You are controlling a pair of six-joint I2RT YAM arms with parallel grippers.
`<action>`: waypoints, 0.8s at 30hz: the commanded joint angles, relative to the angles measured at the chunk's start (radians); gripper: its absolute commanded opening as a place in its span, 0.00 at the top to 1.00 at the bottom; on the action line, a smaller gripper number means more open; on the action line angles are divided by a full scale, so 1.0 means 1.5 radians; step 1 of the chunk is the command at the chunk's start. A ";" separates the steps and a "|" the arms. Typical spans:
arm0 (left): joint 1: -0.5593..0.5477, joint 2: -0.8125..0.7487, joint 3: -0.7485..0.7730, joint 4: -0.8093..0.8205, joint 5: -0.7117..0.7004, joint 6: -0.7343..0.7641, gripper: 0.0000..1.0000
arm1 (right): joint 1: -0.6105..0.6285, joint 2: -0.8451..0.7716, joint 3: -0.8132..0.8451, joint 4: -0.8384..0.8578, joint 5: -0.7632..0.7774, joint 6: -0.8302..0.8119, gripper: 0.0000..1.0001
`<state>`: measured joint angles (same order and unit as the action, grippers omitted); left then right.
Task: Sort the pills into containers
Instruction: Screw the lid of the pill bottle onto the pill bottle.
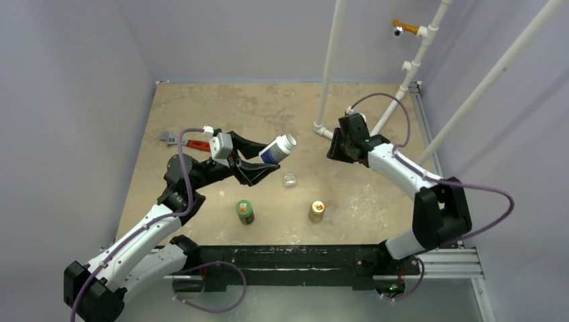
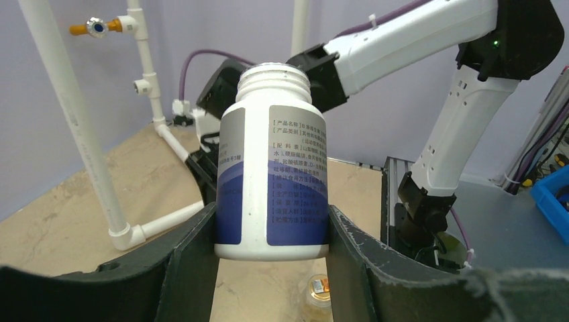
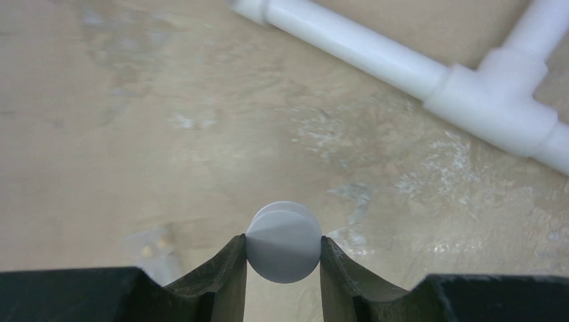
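My left gripper [image 1: 272,158] is shut on an uncapped white bottle with a blue label [image 1: 278,149], holding it tilted above the table with its mouth toward the right. In the left wrist view the bottle [image 2: 272,168] sits between both fingers [image 2: 194,255], its open neck pointing away. My right gripper [image 1: 337,149] is low over the table at the right and is shut on a round white cap [image 3: 282,241], with both jaws pressed against its rim. The small transparent container [image 1: 289,179] stands on the table below the bottle's mouth. I cannot make out any pills.
A green bottle [image 1: 244,211] and a tan-orange bottle [image 1: 317,210] stand near the front edge. White pipes [image 1: 329,67] rise at the back right, and one pipe [image 3: 376,57] lies just beyond my right gripper. A grey and red tool [image 1: 181,141] lies at the left.
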<state>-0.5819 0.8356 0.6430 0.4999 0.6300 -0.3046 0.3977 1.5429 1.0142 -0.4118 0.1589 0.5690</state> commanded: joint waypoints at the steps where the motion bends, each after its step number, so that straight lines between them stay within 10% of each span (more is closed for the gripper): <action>1: 0.024 -0.007 -0.002 0.075 0.084 -0.028 1.00 | -0.001 -0.113 0.089 -0.046 -0.143 -0.067 0.93; 24: 0.120 0.122 0.018 0.322 0.304 -0.330 1.00 | 0.000 -0.285 0.163 0.121 -0.748 -0.048 0.95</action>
<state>-0.4206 0.9962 0.6426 0.8158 1.0260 -0.6739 0.3981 1.1275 1.2453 -0.3611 -0.8017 0.4599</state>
